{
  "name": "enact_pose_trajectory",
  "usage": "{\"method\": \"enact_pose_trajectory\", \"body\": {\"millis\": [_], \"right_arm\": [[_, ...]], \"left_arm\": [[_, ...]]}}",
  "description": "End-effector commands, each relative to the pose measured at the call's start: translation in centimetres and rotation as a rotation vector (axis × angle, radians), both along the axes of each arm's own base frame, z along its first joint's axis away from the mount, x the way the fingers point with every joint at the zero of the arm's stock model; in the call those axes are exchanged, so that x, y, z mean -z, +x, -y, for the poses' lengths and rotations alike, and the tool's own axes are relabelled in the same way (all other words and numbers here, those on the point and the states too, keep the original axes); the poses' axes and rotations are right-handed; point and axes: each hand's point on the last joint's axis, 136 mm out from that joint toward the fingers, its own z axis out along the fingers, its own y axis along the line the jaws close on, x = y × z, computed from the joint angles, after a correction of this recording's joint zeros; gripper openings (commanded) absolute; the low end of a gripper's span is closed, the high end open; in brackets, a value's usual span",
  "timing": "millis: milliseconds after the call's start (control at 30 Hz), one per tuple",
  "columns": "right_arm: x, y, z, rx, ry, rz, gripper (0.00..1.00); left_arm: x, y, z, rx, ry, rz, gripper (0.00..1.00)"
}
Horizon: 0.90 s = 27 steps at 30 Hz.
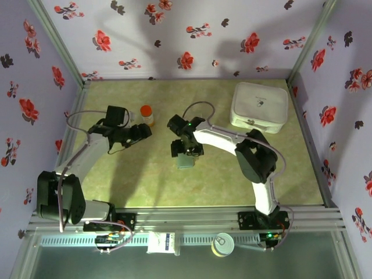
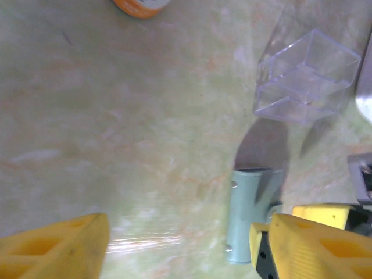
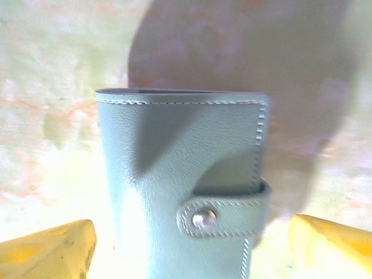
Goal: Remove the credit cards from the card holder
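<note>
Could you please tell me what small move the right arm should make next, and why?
Probably lower the right gripper and close its jaws on the card holder: it lies between the open jaws, snap fastened, so it needs steadying.

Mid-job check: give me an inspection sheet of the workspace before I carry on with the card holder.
Surface: green marbled tabletop, no spills seen.
Job's things: grey-blue stitched folding card holder, lying flat, strap snapped shut.
Clutter: small orange bottle; clear plastic box; white rounded case.
Tools: left tool open, empty; right tool open, straddling the holder.
Cables: grey cable loops along both arms, clear of the holder.
Surroundings: floral walls; nothing seen intruding.
</note>
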Motion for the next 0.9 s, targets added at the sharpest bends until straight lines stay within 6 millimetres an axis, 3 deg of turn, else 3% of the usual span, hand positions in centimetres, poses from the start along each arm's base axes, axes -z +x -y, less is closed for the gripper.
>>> {"method": "enact_pose_trajectory", "body": {"millis": [0,167,333,533,867], "right_arm": [[-1.9,0.5,1.2,-0.003,0.033,0.039,0.84],[-1.8,0.5,2.2,0.011,0.049,0.035,0.75],[-1.2,0.3,1.9,0.007,0.064,0.018,0.64],[-0.7,0.5,1.3,-0.001,0.06,0.002,0.52],[0.5,0.4,0.3,-0.049,-0.021,-0.018,0.41]], "left_arm": [[1.0,0.7,1.8,-0.037,-0.045,-0.002,0.62],[2.7,0.1,5.4,0.014,-0.083,-0.034,0.5],[4.4,-0.6,8.7,0.066,-0.136,-0.07,0.29],[5.9,-1.2,10.3,0.075,-0.174,-0.08,0.01],[7.3,-1.8,10.8,0.077,-0.223,-0.105,0.0]]}}
